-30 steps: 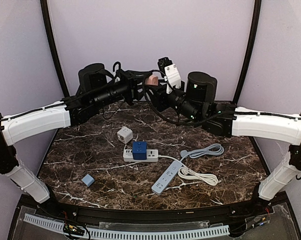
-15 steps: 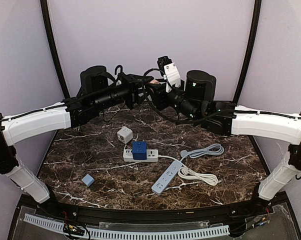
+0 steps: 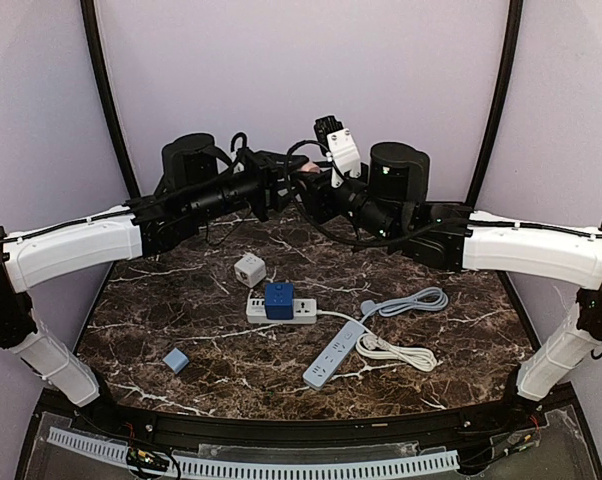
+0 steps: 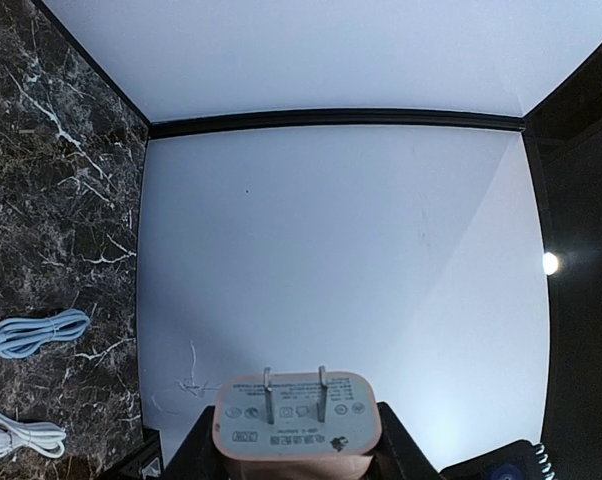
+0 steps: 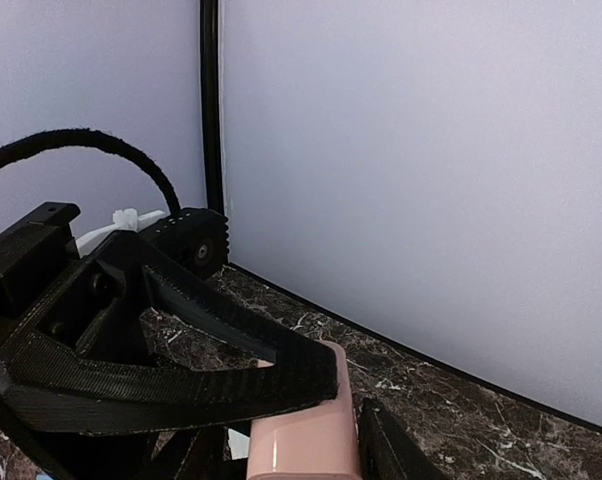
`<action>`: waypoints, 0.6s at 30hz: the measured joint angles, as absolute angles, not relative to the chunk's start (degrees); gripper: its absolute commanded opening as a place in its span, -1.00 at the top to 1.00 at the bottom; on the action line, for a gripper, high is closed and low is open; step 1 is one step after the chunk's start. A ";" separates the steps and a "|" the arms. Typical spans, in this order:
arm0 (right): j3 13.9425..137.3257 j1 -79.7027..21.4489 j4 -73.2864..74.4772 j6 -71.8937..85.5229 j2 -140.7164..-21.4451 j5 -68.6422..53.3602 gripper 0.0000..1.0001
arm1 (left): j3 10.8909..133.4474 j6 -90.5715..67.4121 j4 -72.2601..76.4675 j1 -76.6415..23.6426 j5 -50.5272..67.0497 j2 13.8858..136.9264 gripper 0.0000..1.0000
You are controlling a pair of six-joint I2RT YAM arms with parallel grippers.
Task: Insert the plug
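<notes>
A pink plug (image 3: 307,168) with two metal prongs is held high at the back of the table, where both arms meet. My left gripper (image 3: 289,178) is shut on it. In the left wrist view the plug (image 4: 297,412) sits between the black fingers (image 4: 399,446), prongs pointing at the back wall. My right gripper (image 3: 315,186) is open, with its jaws on either side of the same plug (image 5: 306,440). A left finger (image 5: 181,385) lies across the plug's top. A white power strip (image 3: 281,312) lies mid-table, and a second strip (image 3: 334,355) lies nearer.
A blue cube adapter (image 3: 278,299) sits plugged on the far strip. A white cube adapter (image 3: 249,269) stands behind it. A small light-blue block (image 3: 176,360) lies front left. A coiled grey and white cable (image 3: 403,325) lies on the right. The back wall is close behind the grippers.
Both grippers have stayed close together at the back. The right gripper has stayed around the pink plug, which now shows less from above.
</notes>
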State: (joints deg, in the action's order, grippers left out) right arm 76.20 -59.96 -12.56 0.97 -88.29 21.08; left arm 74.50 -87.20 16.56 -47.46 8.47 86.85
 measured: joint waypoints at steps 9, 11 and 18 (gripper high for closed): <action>76.20 -59.96 -12.01 1.41 -88.29 21.06 0.41 | 73.76 -87.13 16.60 -48.12 7.55 86.48 0.98; 76.16 -59.96 -11.90 1.52 -88.29 21.06 0.57 | 73.54 -87.07 16.60 -48.18 7.16 86.30 0.98; 75.88 -60.01 -12.45 3.97 -88.05 20.80 1.00 | 72.90 -86.15 17.45 -48.69 5.93 85.80 0.87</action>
